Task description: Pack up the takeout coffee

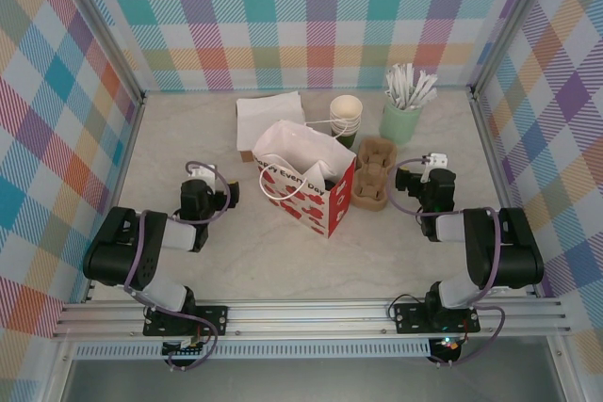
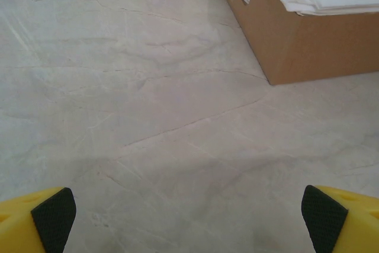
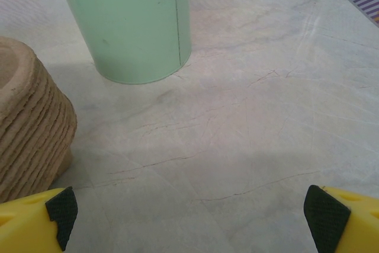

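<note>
From above you see the red-and-white paper bag [image 1: 306,187] standing open in the middle of the table [image 1: 283,256]. Low in its mouth sits the coffee [image 1: 317,177] — a dark rounded shape, too small for you to tell cup from lid.

The wrist cameras give you what the overhead view leaves vague. Your left gripper [image 2: 188,224] has its yellow, black-padded fingertips spread wide at the two bottom corners of its view, with bare table between them. Your right gripper [image 3: 192,220] stands the same way — jaws wide apart, holding nothing.

Ahead and to the right of the left gripper you see the near corner of a brown box of white napkins [image 2: 308,45]. From above, that box lies just beyond the bag's far left corner.

Ahead of the right gripper rises the smooth wall of a pale green holder [image 3: 139,22], and at the left edge is a stack of ribbed cardboard trays [image 3: 29,128]. The overhead view adds the white sticks [image 1: 407,87] standing in that holder. It also shows the trays lying just beside the bag's right side, between the right gripper and the bag.

A stack of lidless green cups [image 1: 346,118] stands behind the bag, between the box and the holder.
</note>
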You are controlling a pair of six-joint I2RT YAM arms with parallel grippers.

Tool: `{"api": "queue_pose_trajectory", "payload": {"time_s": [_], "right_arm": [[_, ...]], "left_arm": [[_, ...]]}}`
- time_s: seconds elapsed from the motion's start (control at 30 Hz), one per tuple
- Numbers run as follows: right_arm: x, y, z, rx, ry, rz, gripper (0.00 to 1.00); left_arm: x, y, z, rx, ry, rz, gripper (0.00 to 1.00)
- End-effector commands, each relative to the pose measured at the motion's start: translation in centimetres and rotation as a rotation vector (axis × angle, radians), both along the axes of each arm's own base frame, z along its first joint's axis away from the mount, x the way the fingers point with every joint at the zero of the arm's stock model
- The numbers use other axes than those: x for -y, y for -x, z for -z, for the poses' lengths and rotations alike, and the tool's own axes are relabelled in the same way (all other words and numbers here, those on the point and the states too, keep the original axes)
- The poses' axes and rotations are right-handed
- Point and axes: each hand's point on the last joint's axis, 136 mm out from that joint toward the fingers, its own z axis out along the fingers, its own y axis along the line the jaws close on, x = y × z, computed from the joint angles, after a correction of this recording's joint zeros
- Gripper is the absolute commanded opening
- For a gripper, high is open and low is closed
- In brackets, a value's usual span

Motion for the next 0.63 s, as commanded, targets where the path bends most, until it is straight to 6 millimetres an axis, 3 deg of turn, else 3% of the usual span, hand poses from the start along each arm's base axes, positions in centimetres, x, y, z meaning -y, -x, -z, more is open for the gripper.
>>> {"api": "queue_pose_trajectory", "payload": {"time_s": [0.0, 0.37, 0.6], "right_arm": [[-0.3, -1.0, -1.6, 0.054, -0.024, -0.012, 1.0], [-0.4, -1.0, -1.6, 0.054, -0.024, -0.016, 1.0], [-1.8, -1.2, -1.5, 0.038, -0.024, -0.105, 1.0]], "left_arm": [[-1.4, -2.3, -2.2, 0.049, 0.033, -0.054, 1.0], [-1.8, -2.3, -2.0, 0.036, 0.054, -0.057, 1.0], [-1.8, -2.3, -1.9, 0.035, 0.054, -0.056, 1.0]]}}
